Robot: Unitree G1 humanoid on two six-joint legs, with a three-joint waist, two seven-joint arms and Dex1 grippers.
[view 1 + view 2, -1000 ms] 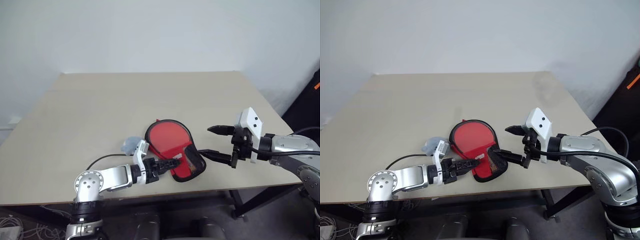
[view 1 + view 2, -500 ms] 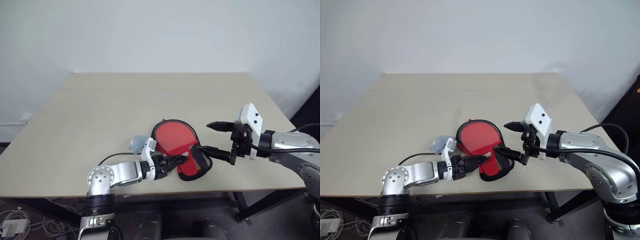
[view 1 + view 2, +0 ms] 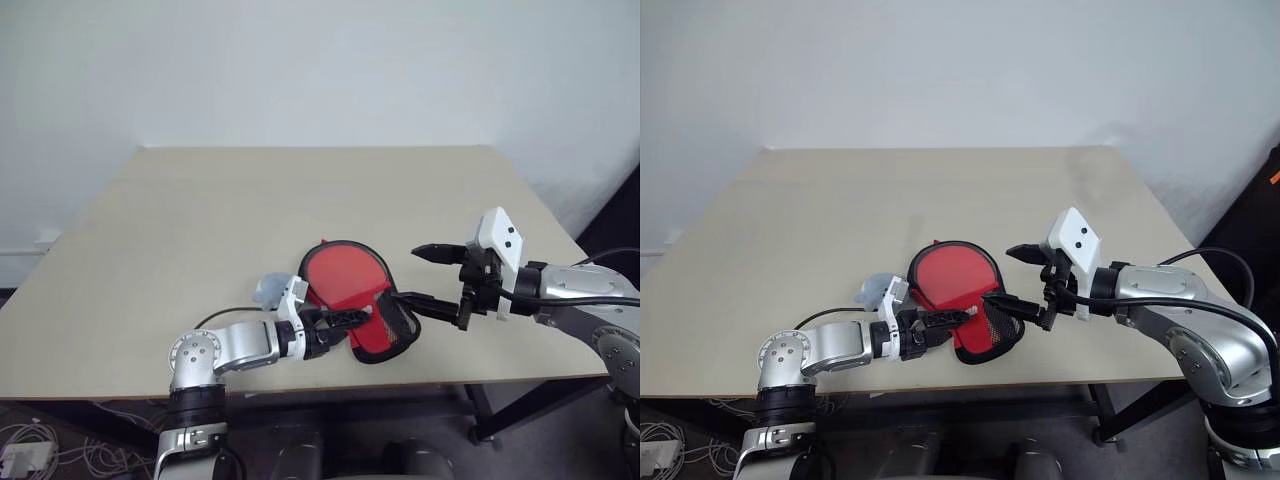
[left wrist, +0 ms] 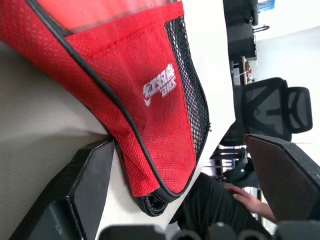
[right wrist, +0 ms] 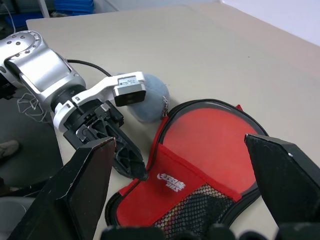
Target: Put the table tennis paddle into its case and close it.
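Observation:
The red case lies near the table's front edge, its black mesh part towards my right arm. The round red face of the table tennis paddle shows inside the case's black edging, and the handle is hidden under the logo flap. My left gripper is open with the case's narrow end between its fingers; one of them rests against the case's edge. My right gripper hovers open just right of the mesh, its lower finger close to it.
A small blue-grey lump sits on the table just behind my left wrist, touching the case's rim. The front edge runs right below the case. An office chair and a person's hand are beyond that edge.
The whole picture has shifted with the camera. Both grippers keep their places against the case and stay open; the left wrist has rolled slightly.

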